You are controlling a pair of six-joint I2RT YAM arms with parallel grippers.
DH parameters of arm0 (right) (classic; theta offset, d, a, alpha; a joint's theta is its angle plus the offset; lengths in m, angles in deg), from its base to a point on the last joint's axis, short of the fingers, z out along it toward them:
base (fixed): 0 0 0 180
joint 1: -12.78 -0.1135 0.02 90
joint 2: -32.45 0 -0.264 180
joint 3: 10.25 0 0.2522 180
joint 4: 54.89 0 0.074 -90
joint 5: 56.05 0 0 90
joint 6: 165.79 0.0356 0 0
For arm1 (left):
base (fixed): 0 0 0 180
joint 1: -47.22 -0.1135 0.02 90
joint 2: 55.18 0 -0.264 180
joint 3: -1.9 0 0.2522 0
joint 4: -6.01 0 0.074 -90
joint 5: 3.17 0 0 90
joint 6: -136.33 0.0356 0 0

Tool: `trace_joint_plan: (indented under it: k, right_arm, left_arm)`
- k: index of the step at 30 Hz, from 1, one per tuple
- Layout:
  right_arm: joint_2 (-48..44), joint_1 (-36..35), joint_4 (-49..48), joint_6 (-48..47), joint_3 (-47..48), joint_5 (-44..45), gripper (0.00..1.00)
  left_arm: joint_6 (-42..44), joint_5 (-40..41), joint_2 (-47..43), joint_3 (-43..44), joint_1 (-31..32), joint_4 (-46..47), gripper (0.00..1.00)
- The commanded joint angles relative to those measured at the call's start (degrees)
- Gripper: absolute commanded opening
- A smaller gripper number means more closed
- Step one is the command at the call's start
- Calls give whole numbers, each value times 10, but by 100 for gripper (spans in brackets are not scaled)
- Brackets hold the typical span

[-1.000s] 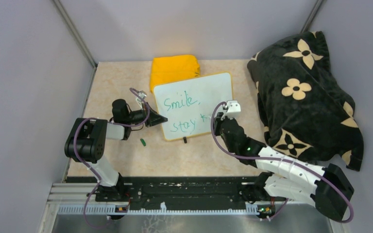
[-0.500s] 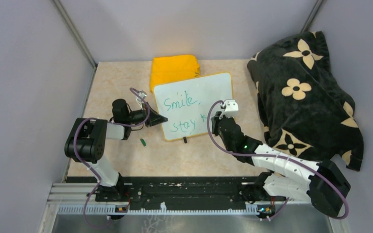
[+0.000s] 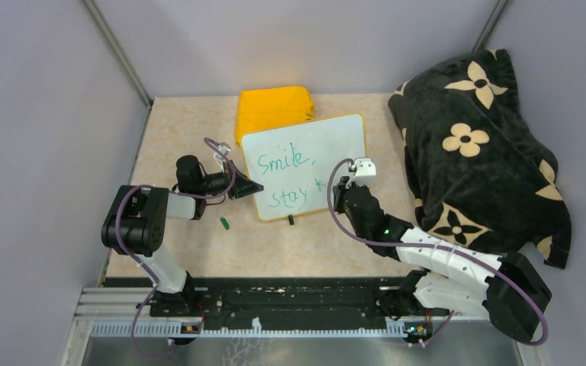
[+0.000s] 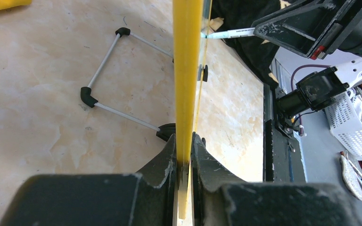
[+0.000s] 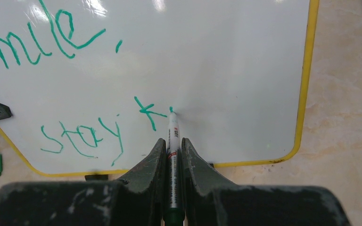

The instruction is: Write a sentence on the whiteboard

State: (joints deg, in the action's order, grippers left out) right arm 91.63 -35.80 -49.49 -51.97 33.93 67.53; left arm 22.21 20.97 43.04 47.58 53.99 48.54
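From above, the right arm [image 3: 366, 213] hides the end of the second line of green handwritten marker words [image 3: 286, 162] on the white yellow-rimmed whiteboard [image 3: 336, 141], whose top the right wrist view cuts off.

Bare counter [image 3: 191, 130] lay open left of the whiteboard [image 3: 305, 152] and along its near edge, broken by a small green cap [image 3: 225, 223], a black stand foot and the arms. A folded yellow cloth [image 3: 273, 107] crowded the board's far edge, perhaps touching it. A flowered black blanket [image 3: 477, 145] blocked the right side.
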Motion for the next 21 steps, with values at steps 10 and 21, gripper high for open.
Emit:
trace_joint_plan:
  k: [10,21]
  right_arm:
    - [-38,6,8,23,-20,-2,0]
    - [-58,7,9,-1,14,14,0]
  left_arm:
    - [32,36,8,-1,9,-49,0]
    - [32,36,8,-1,10,-50,0]
